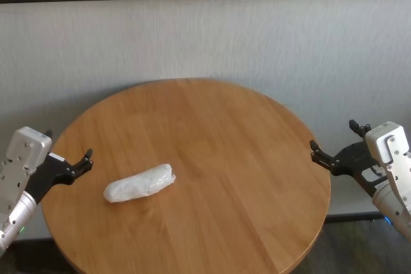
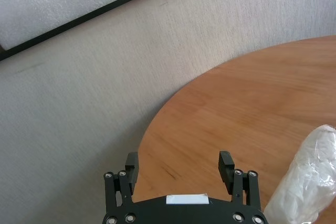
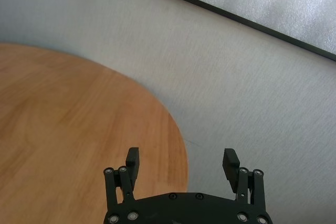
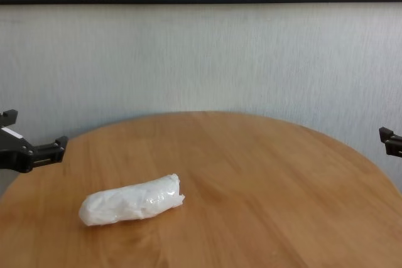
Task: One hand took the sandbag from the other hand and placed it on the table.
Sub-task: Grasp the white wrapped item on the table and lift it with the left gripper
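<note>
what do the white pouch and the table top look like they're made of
The sandbag looks like thin, crinkled, translucent white plastic film: its skin is wrinkled and catches small highlights. What fills it cannot be seen. The table top looks like wood or a wood-look laminate, honey-brown with straight grain lines and a smooth, faintly glossy finish; which of the two cannot be told.

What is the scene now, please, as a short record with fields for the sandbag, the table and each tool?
sandbag: sandbag lies flat on the table, on the robot's left half, touched by no tool
table: round wooden table
left tool: left tool open, at the table's left edge, beside the sandbag but apart from it
right tool: right tool open, holding nothing, at the table's right edge
task state: sandbag already on the table, both tools off it
</note>
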